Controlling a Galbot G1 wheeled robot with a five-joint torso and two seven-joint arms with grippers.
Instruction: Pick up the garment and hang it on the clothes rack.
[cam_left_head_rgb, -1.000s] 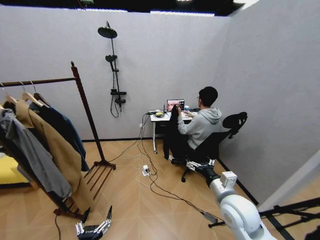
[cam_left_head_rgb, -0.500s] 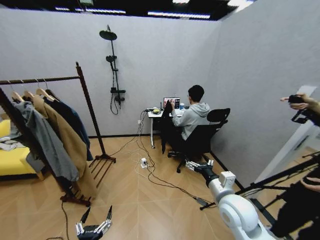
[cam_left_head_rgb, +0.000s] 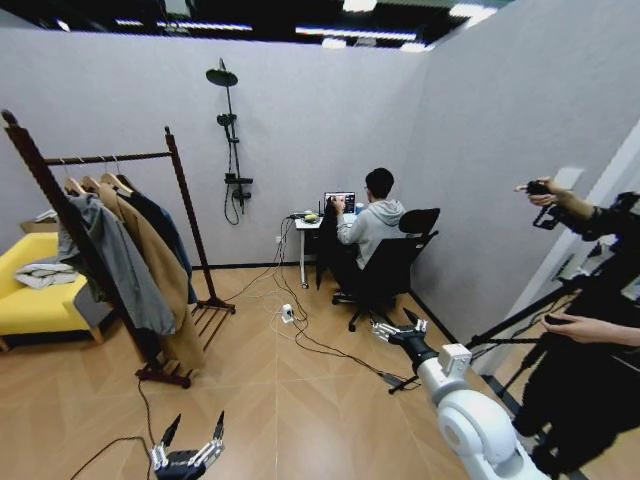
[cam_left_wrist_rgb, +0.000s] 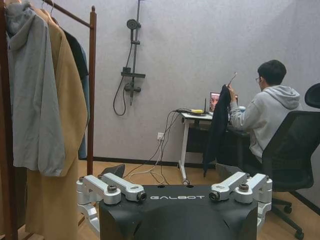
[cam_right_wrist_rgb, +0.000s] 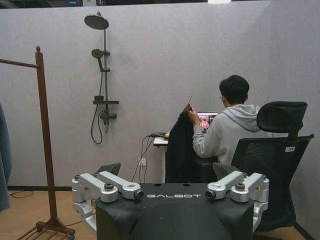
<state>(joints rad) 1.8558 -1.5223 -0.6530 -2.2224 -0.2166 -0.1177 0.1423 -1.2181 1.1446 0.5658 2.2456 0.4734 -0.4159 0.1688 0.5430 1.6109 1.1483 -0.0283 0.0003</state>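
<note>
The dark teal-blue jacket (cam_left_head_rgb: 158, 225) already hangs on the clothes rack (cam_left_head_rgb: 178, 180), on its hanger behind the tan coat (cam_left_head_rgb: 150, 265) and grey hooded jacket (cam_left_head_rgb: 120, 265). Both arms are held low, clear of the clothes: left gripper (cam_left_head_rgb: 187, 455) and right gripper (cam_left_head_rgb: 398, 331) each have jaws spread wide, holding nothing, and the seated man still holds up a dark garment not yet hung
</note>
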